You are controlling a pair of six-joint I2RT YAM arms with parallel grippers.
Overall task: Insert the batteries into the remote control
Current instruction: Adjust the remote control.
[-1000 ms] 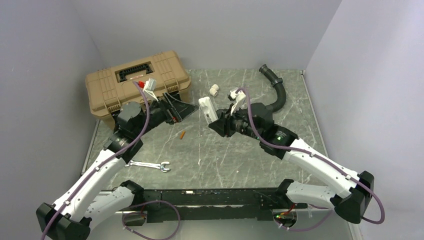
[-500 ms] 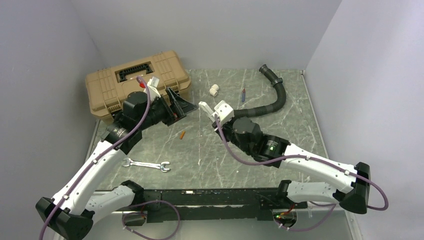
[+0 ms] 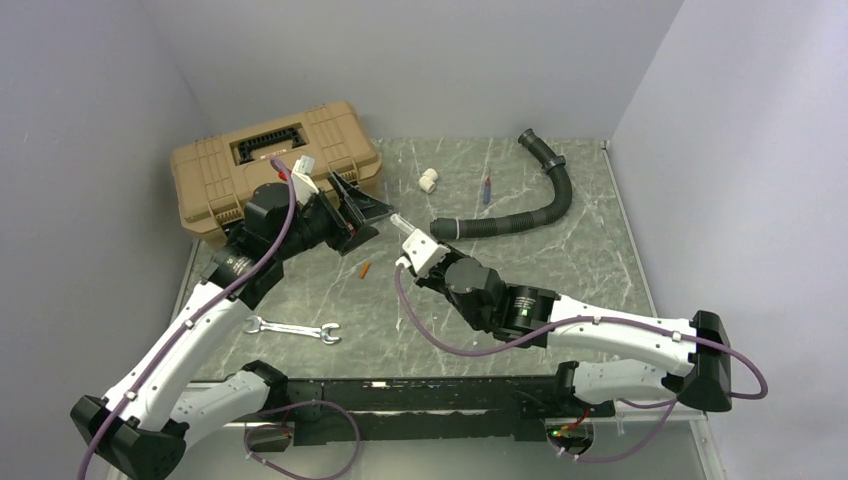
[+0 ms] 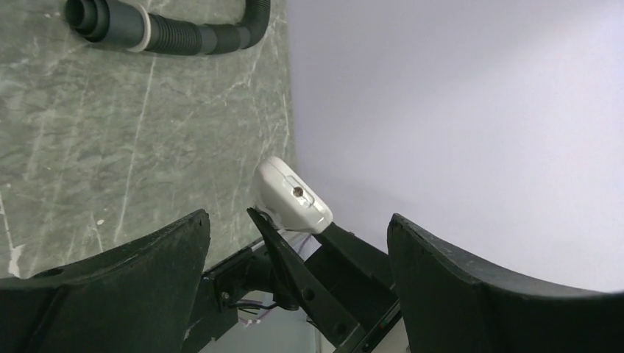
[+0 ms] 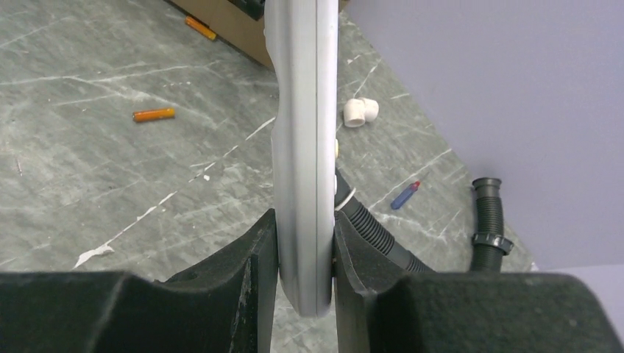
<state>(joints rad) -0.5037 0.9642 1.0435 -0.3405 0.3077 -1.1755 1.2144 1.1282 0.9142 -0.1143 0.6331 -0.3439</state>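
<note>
My right gripper [image 5: 303, 220] is shut on the white remote control [image 5: 303, 110], held edge-on by its near end. In the top view the right gripper [image 3: 408, 243] holds the remote [image 3: 398, 222] out toward my left gripper [image 3: 375, 212], which is open and empty just left of it. In the left wrist view the remote's end [image 4: 291, 195] sits between and beyond the spread jaws of the left gripper [image 4: 298, 220]. One orange battery [image 3: 365, 268] lies on the table below the grippers and shows in the right wrist view [image 5: 154, 115]. A second battery [image 5: 200, 28] lies near the toolbox.
A tan toolbox [image 3: 275, 165] stands at the back left, behind the left gripper. A silver wrench [image 3: 295, 330] lies front left. A black corrugated hose [image 3: 520, 215] curves at the back right, with a white pipe fitting [image 3: 428, 180] and a red-and-blue stick [image 3: 486, 188] near it.
My right arm has swung left and down, carrying the remote toward the left gripper. The left gripper has turned and sunk slightly and stayed open.
</note>
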